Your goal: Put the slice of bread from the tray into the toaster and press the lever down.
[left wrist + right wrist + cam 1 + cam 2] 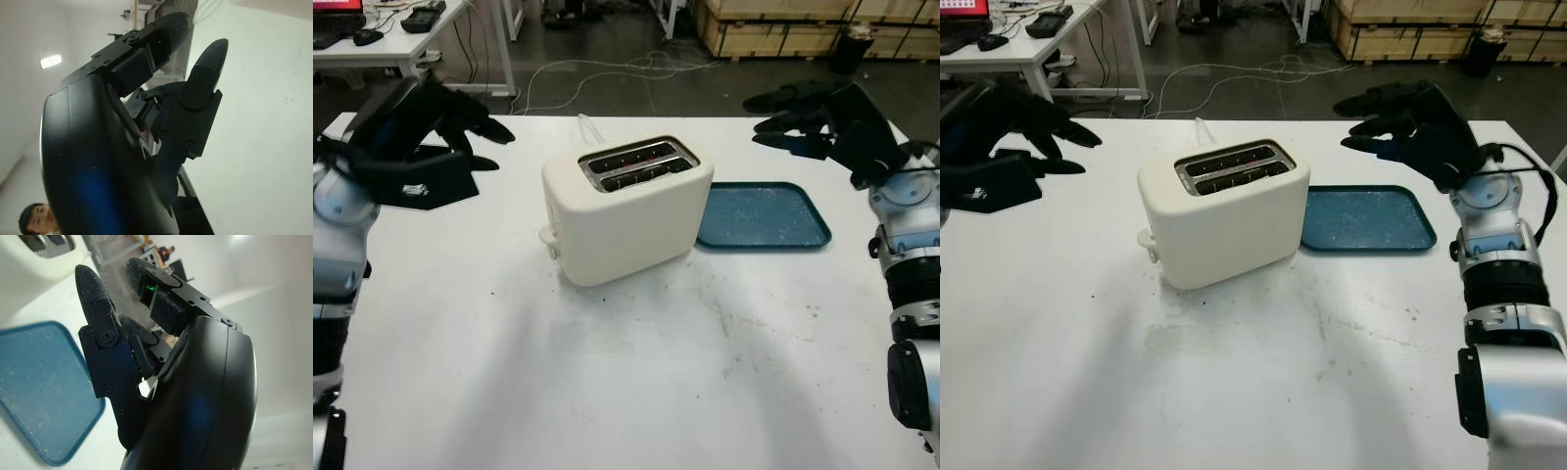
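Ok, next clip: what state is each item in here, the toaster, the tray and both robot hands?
toaster: upright on the table, both slots showing no bread above the top.
lever: on the toaster's end facing the left robot hand; whether it is down can't be told.
tray: flat beside the toaster, no bread on it, only crumbs.
left robot hand: open, raised left of the toaster.
right robot hand: open, raised above the tray's far side.

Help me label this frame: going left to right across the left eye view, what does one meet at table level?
Left hand, open, raised above the table's left side → toaster → tray → right hand, open, raised above the table's right side.
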`<action>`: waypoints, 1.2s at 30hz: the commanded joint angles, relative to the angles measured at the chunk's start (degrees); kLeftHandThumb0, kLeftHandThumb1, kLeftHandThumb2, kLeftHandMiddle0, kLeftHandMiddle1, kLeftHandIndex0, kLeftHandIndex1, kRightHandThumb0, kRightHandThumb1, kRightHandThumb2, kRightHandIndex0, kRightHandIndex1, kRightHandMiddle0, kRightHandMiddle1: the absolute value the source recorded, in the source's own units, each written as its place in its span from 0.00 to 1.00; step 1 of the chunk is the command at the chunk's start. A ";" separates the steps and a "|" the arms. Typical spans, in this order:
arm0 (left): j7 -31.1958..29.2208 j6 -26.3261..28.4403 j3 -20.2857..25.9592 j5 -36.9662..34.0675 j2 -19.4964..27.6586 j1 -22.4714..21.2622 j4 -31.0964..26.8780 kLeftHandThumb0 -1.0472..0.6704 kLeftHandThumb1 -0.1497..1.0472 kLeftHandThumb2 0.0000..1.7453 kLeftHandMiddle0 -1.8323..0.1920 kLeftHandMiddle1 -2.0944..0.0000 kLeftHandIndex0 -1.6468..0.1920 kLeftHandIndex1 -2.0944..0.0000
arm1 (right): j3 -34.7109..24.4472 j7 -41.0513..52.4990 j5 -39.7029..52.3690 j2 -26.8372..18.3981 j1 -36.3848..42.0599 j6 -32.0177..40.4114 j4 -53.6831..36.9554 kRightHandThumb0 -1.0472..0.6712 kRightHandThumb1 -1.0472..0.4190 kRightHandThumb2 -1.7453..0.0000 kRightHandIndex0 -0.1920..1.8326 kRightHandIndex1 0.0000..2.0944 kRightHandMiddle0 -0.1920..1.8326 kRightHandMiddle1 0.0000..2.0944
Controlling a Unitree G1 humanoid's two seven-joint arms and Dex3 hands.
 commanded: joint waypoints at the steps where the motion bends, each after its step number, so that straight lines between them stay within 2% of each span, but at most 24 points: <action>1: -0.31 0.50 -1.17 1.15 0.25 -1.39 0.47 0.38 0.73 0.00 0.47 0.58 0.26 0.98 | 1.48 -0.47 -2.03 -1.02 -1.51 -0.87 -0.15 0.25 0.18 1.00 0.57 0.07 0.55 0.00; 7: 0.62 -0.96 -2.12 1.22 -1.37 -0.47 2.10 0.39 0.75 0.00 0.47 0.59 0.26 0.98 | 4.73 -3.03 -7.28 -1.38 -2.66 -0.82 -1.66 0.26 0.17 1.00 0.56 0.07 0.55 0.00; 17: 0.37 0.55 -1.71 1.10 -2.14 2.34 1.70 0.41 0.77 0.00 0.50 0.57 0.28 0.98 | 4.95 -3.43 -8.61 -1.69 -2.41 0.59 -4.09 0.27 0.17 1.00 0.56 0.09 0.55 0.00; 36: 0.36 0.47 -1.87 1.61 -1.57 1.18 0.77 0.40 0.76 0.00 0.51 0.55 0.27 0.98 | 5.28 -2.89 -8.64 -1.50 -2.54 1.67 -5.23 0.29 0.17 1.00 0.54 0.15 0.56 0.00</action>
